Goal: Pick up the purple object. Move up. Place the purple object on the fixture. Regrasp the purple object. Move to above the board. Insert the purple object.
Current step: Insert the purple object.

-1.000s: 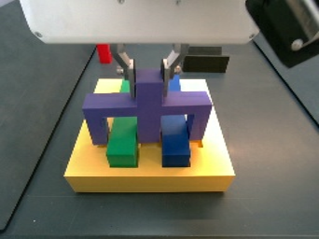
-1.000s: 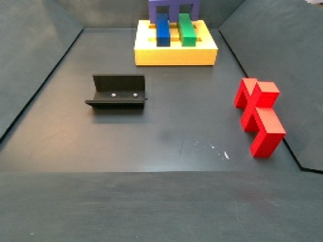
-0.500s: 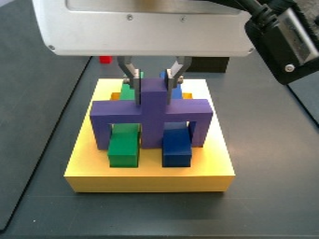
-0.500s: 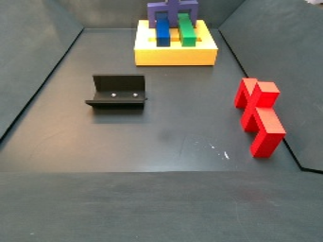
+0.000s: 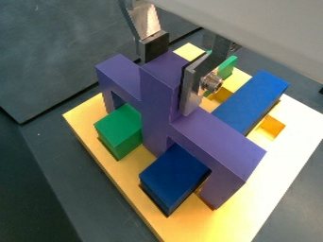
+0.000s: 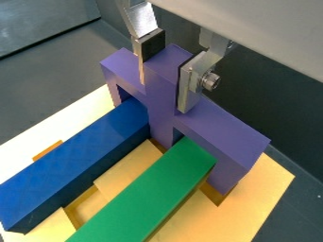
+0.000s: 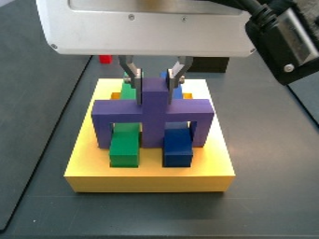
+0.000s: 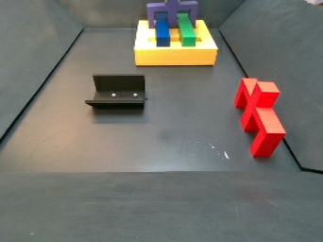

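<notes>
Looking at a wrist view, you see the gripper (image 5: 175, 64) fingers closed on the purple object (image 5: 171, 118), standing over the board (image 5: 113, 175).

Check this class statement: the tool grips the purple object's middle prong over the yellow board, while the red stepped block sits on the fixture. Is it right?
Not quite. The red stepped block lies on the floor, apart from the fixture, as a side view shows. The tool does grip the purple object over the board.
</notes>
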